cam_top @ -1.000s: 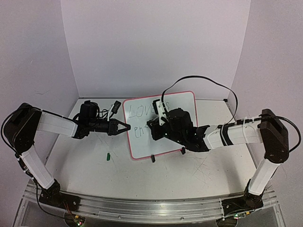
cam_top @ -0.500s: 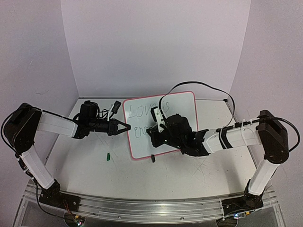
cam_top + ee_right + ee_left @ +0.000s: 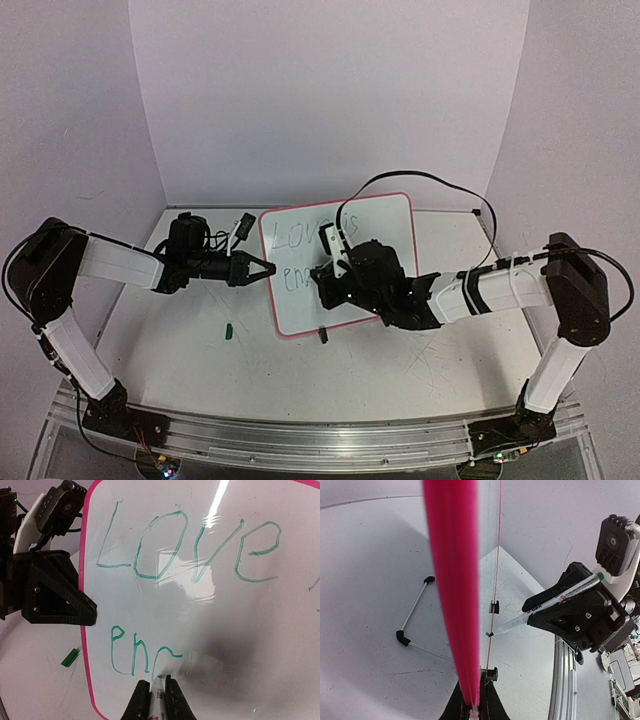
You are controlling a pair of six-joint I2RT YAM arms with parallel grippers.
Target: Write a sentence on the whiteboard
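Observation:
The whiteboard (image 3: 385, 215) stands tilted on the table, pink-framed. My left gripper (image 3: 268, 268) is shut on its left frame edge (image 3: 452, 580), which runs up from between my left gripper's (image 3: 476, 702) jaws. My right gripper (image 3: 157, 681) is shut on a marker (image 3: 159, 696), whose tip touches the board face (image 3: 250, 640). The sentence in green reads "Love is" (image 3: 185, 545) on top and "en" plus a partial stroke (image 3: 142, 652) below. In the top view my right gripper (image 3: 322, 280) covers part of the writing.
A green marker cap (image 3: 228, 330) lies on the table left of the board. A black clip foot (image 3: 322, 336) holds the board's lower edge, and a wire stand (image 3: 412, 615) props it from behind. A black cable (image 3: 420, 180) loops over the board from the right arm.
My right gripper has shifted slightly left and down across the board with the marker, and the second line has grown by a stroke. The left gripper holds still.

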